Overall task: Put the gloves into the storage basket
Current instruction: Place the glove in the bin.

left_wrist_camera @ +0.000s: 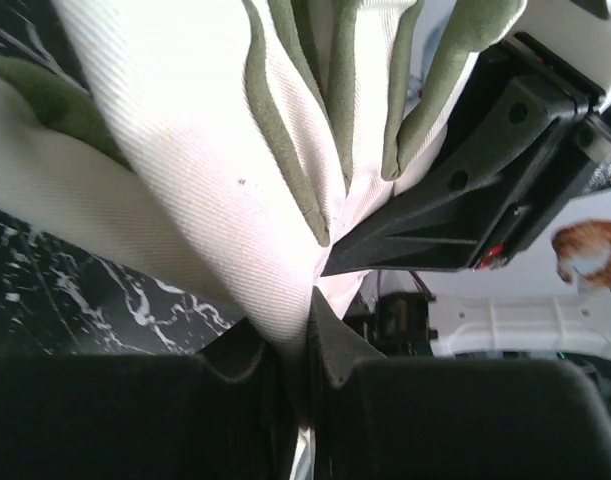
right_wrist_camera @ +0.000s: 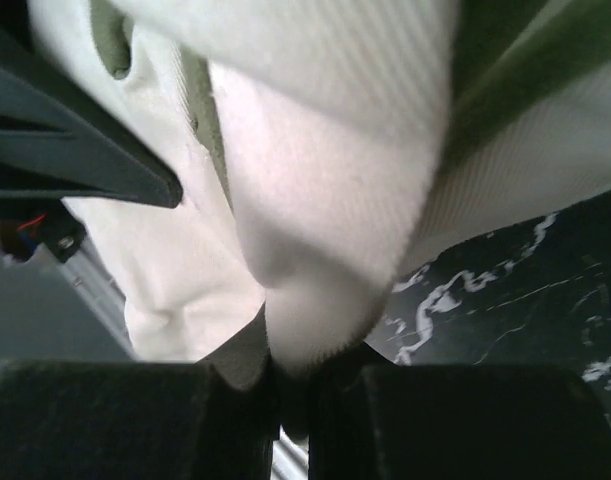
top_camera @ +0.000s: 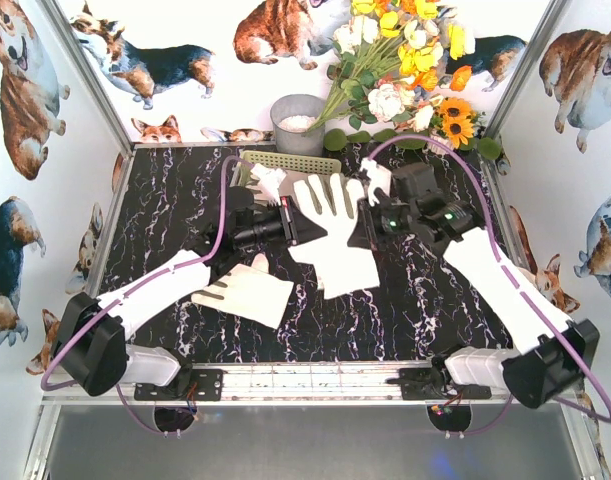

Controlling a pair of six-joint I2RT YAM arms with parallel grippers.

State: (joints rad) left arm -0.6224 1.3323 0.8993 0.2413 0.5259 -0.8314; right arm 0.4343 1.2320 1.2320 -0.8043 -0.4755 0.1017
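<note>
Two grippers (top_camera: 305,226) (top_camera: 358,228) pinch glove (top_camera: 330,250), opposite edges.

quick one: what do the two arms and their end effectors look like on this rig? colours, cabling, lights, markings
The arms match: left arm and right arm have white link covers with black joints and wrists. A purple cable loops along each. Left end effector and right end effector are matte black with blocky fingers. Green lights glow on the right wrist. No readable markings.

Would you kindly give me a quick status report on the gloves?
Left gripper shut on glove, right gripper shut on same glove. Second glove lies loose, front left. Basket just behind, nothing between.
</note>
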